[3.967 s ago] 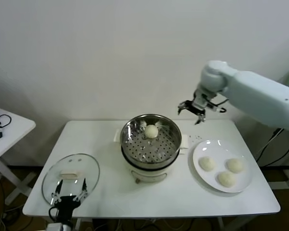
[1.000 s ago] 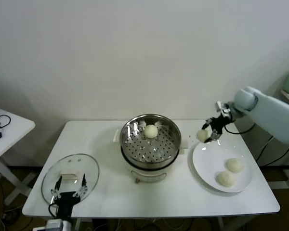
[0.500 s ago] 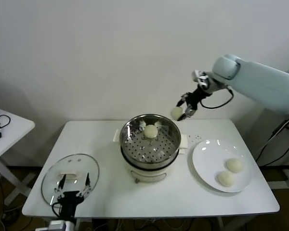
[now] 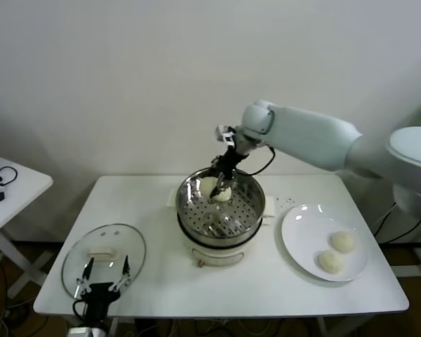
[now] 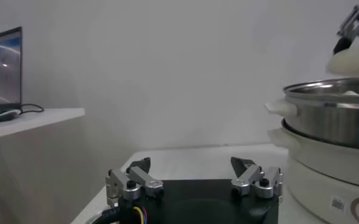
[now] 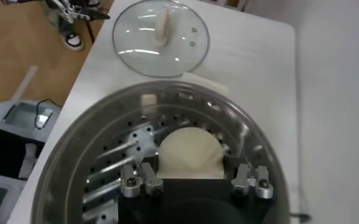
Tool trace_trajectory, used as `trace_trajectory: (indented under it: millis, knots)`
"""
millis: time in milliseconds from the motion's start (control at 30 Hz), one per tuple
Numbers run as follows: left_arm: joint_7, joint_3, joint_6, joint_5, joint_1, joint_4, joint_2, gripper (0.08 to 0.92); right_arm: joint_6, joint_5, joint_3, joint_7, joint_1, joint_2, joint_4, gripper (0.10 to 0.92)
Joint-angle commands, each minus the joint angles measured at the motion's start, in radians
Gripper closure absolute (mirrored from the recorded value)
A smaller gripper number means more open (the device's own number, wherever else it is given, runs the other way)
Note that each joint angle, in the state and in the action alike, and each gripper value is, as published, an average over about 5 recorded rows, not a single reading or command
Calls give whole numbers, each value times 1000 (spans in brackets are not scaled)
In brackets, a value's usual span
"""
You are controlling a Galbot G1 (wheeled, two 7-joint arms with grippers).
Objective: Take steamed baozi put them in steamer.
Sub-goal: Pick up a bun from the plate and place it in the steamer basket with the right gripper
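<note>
On the white tabletop the steamer is set at the middle, a glass lid near the robot's left corner and a plate with two buns to the right. Over the steamer's far side the right claw is lowered, pinching a bun well above the perforated floor; whether another bun lies behind it cannot be told. The left claw is parked low beside the lid, its fingers spread. For a clean placement, the bun should be brought down until it rests on the floor, clear of the wall, then freed gently and the claw lifted straight up.
</note>
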State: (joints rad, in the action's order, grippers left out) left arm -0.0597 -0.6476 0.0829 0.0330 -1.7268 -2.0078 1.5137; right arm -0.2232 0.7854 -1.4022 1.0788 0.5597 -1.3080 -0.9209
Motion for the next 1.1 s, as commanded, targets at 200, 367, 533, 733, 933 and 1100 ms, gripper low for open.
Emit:
trace_trajectory:
  millis: [200,367,533,733,933,1100]
  knots:
    - [-2,-4,2,9,-13,0,8,177,5,-52,-6,-3,-87,-85,63,330]
    - [-2,-1,0,8,-13,2,12,177,9,-68,0,-2,-97,-87,68,330]
    - [-3,-2,0,8,-11,5,12,177,15,-93,0,2,-100,-86,73,330]
    - [-4,-7,2,17,-13,7,9,177,19,-111,1,4,-103,-88,79,330]
    - [-5,-9,2,20,-12,9,7,177,28,-114,6,-5,-113,-98,85,282]
    - [-6,-11,1,21,-11,10,6,177,36,-119,17,-3,-107,-97,84,208]
